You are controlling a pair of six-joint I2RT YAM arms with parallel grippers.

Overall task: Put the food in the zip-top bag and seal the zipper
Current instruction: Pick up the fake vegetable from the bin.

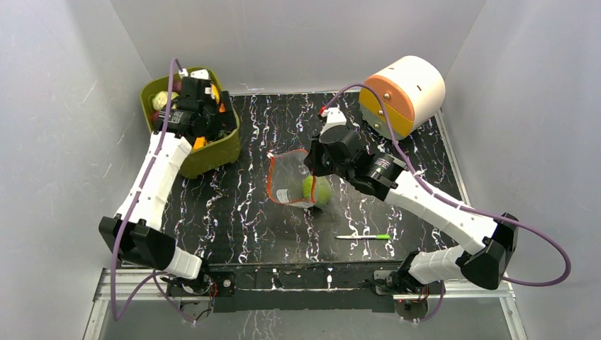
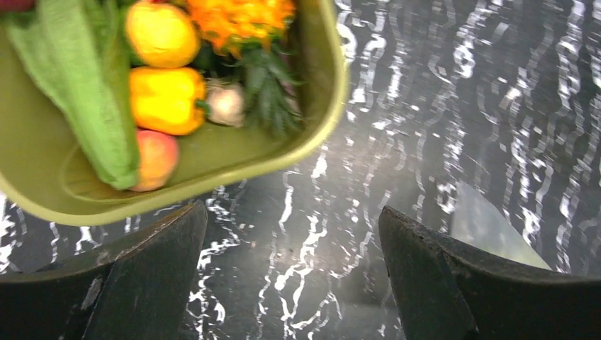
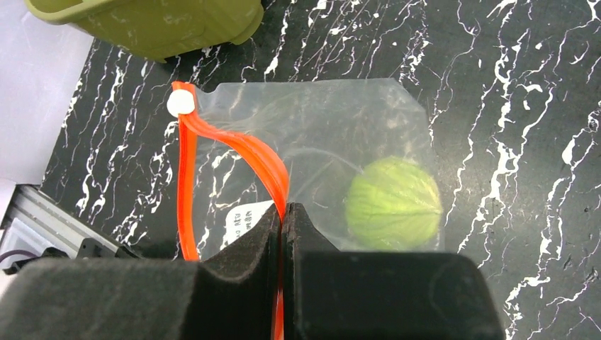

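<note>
- Over the near rim of the olive bin [image 2: 322, 106], my left fingers [image 2: 142, 283] are spread wide with nothing between them.
- Bin holds a yellow pepper [image 2: 164, 99], a pineapple [image 2: 241, 18], a peach [image 2: 156, 157] and a garlic bulb [image 2: 225, 103].
- Right fingers [image 3: 241, 262] are clenched on the zipper [image 3: 186, 177] of the zip-top bag [image 3: 319, 127], mid-tabletop [image 1: 241, 212].
- Bag mouth gapes and the strip bows apart.
- Green cabbage [image 3: 393, 204] sits inside the bag.
- Pen [image 1: 363, 236] lies near the bag, on the side towards my bases.

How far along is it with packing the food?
Done: one green cabbage lies inside the bag. In hand: the right gripper pinches the zipper, with the bag mouth gaping; the left gripper is open at the bin. Left: the food in the bin, then sealing.
</note>
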